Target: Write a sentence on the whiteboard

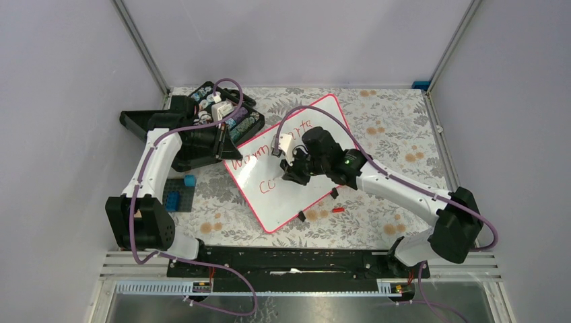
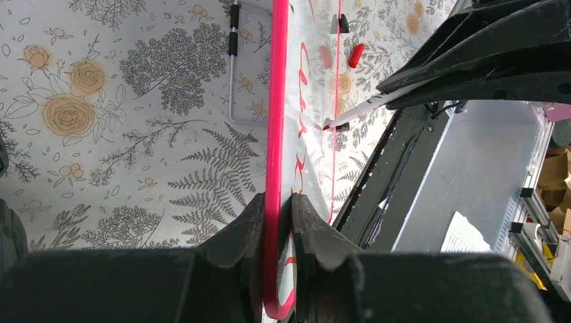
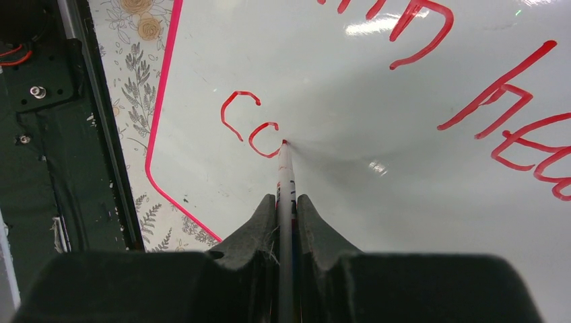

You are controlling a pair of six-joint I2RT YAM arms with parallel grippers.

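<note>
Top view: The board [image 1: 277, 205] lies slanted on the flowery table [image 1: 397, 134], in the middle. One corner points at the arms. The red words [image 1: 246, 163] run in 2 lines. The top line starts with "Warm". The low line has just 2 letters so far. The left claw [image 1: 227, 152] is at the board's left edge. The right claw [image 1: 291, 169] is over the board, just beside the low line. A black case [image 1: 215, 108] full of small things sits behind the left claw. 2 black clips [image 1: 334, 193] sit on the board's near-right edge. A little red cap [image 1: 339, 210] lies on the table near them.

Left wrist view: The left claw [image 2: 277, 202] is pinching the board's [image 2: 276, 101] pink rim, with 1 finger on each side. The board is seen from its edge here. The words [image 2: 303, 67] show as thin red marks. The white pen [image 2: 363, 108] slants down from the right claw [image 2: 471, 60], and its tip touches the board. The cap [image 2: 355, 55] lies further off.

Right wrist view: The right claw [image 3: 286, 202] is pressed tight on the pen [image 3: 285, 168]. The pen's red tip touches the board [image 3: 370, 222] at the end of the second small "c". The words [image 3: 239, 114] here read "Cc". Bits of the top line show at the top and the right.
</note>
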